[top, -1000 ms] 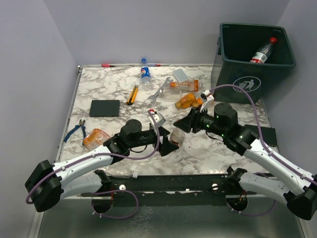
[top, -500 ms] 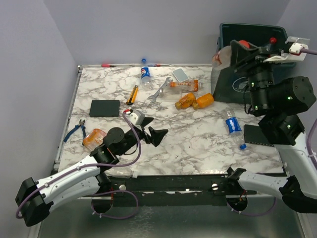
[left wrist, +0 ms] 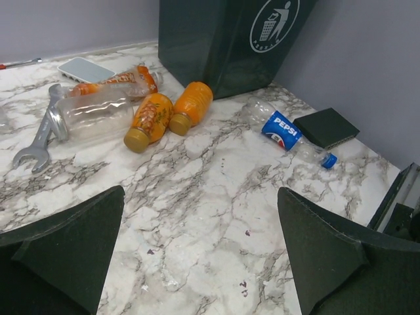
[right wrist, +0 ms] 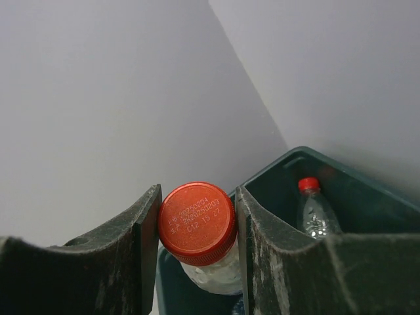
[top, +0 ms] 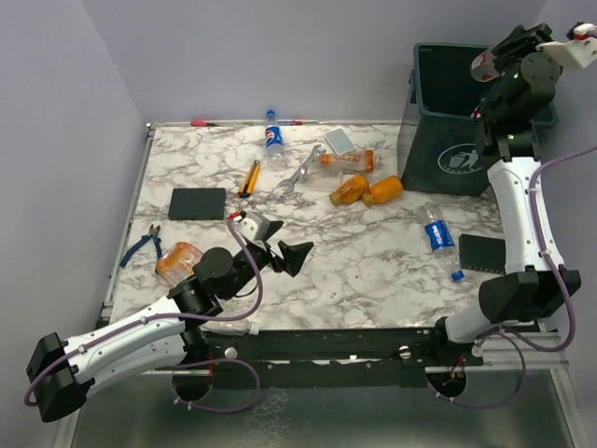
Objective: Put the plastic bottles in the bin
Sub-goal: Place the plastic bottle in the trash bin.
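Red-capped clear bottle (right wrist: 197, 220) sits clamped between the right fingers (right wrist: 131, 262), high above the bin (right wrist: 275, 190). A second red-capped bottle (right wrist: 315, 210) lies inside the bin. The left fingers (left wrist: 65, 252) stand wide apart, gripping nothing, well above the bare marble desk (left wrist: 216, 197).

At their 12 o'clock two orange bottles (left wrist: 149, 118) lie side by side, with a clear bottle (left wrist: 92, 117) and a wrench (left wrist: 39, 141) towards 11. At 2 o'clock a Pepsi bottle (left wrist: 285, 130) lies just beside a black pad (left wrist: 326, 126). Open marble lies between the left fingers and these.

In the top view a crushed orange bottle (top: 179, 259) sits at 9 o'clock, near pliers (top: 142, 245) by the desk's left edge.
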You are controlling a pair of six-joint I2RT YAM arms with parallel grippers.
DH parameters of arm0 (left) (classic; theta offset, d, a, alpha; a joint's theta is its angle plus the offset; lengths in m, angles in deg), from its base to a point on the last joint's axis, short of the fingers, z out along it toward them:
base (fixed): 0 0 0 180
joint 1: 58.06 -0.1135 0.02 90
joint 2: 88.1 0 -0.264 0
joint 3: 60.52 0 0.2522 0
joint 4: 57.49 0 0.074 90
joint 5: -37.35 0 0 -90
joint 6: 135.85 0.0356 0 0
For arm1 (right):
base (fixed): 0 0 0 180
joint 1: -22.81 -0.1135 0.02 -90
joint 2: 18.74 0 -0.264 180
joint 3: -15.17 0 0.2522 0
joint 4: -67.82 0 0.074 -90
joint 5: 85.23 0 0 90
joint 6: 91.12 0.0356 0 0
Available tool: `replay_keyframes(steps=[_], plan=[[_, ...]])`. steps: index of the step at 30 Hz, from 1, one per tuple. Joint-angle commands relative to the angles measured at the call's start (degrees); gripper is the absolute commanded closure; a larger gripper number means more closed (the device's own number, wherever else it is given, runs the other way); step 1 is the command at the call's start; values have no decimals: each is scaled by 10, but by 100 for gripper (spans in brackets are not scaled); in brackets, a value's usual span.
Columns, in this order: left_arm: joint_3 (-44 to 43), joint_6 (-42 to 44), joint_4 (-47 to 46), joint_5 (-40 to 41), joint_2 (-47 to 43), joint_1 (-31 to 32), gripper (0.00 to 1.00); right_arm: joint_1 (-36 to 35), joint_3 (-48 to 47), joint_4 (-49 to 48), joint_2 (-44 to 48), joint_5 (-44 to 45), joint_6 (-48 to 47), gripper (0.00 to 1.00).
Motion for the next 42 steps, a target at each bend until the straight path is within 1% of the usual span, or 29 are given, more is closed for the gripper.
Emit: replay_keyframes(steps=[1, 5, 9, 12, 16, 17, 18, 19, 21, 22, 23, 24, 27, 31, 35, 38, 40, 42], plan=[[8, 37, 6, 60, -28, 34, 1, 46, -69, 63, -56, -103, 143, 100], [7, 68, 23, 105, -41, 71, 1, 54, -93, 116, -108, -169, 121, 100], [8, 81, 26, 112, -38, 84, 1, 54, -77, 138, -128, -244, 97, 100], [2, 82, 34, 112, -23, 86, 1, 55, -68, 173, -138, -255, 93, 100], [-3, 83, 37, 110, -5, 88, 1, 55, -38, 162, -134, -297, 71, 100], [-4, 84, 37, 108, -1, 88, 1, 55, -32, 158, -133, -312, 69, 95], [-5, 84, 37, 105, 3, 88, 1, 55, -27, 152, -130, -329, 67, 86], [-6, 85, 37, 103, 7, 88, 1, 55, -22, 146, -128, -345, 69, 73], [-8, 86, 38, 100, 13, 88, 1, 55, -19, 142, -127, -374, 76, 44], [-9, 86, 39, 99, 16, 88, 1, 55, -21, 145, -128, -387, 80, 33], [-9, 85, 41, 98, 17, 88, 1, 55, -26, 150, -131, -394, 85, 27], [-10, 85, 42, 97, 17, 88, 1, 55, -33, 155, -132, -399, 89, 24], [-8, 86, 41, 98, 16, 89, 1, 55, -41, 152, -122, -402, 104, 19], [-10, 85, 41, 101, 19, 90, 1, 47, -54, 134, -83, -395, 117, 17], [-13, 86, 42, 112, 28, 90, 1, 3, -53, 125, -13, -388, 98, 16], [-17, 82, 46, 131, 36, 90, 1, -51, 12, 106, 71, -381, 77, 16], [-20, 78, 52, 151, 39, 90, 1, -91, 86, 96, 137, -379, 73, 17], [-21, 74, 57, 174, 38, 90, 1, -124, 169, 102, 201, -379, 103, 17]])
